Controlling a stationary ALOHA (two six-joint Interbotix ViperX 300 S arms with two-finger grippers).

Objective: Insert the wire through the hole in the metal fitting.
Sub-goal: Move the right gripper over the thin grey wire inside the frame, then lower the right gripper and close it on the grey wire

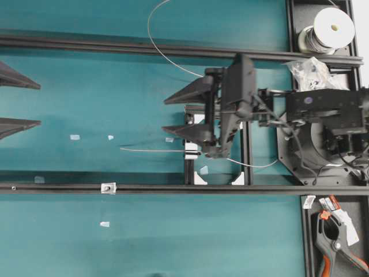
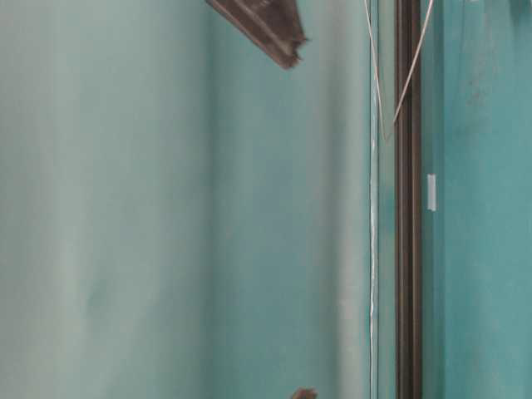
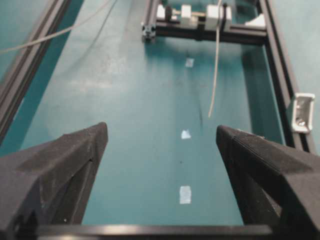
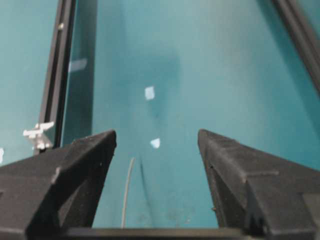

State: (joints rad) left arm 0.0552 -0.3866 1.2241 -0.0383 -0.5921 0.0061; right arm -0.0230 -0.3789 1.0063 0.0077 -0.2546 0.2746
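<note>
Both grippers wide open, holding nothing: left gripper (image 1: pixel 23 103) at table's left edge, right gripper (image 1: pixel 180 114) mid-table above the wire (image 1: pixel 151 150). Metal fitting (image 1: pixel 108 187) sits on the rail.

My wire (image 1: pixel 151 150), a hair-thin silvery strand, is held in the white clamp block above the teal table (image 1: pixel 86 242), its free end pointing left after a wide loop from the spool. My metal fitting (image 1: pixel 108 187), a small squarish silvery piece, sits on the black rail, well apart from the wire's tip.
</note>
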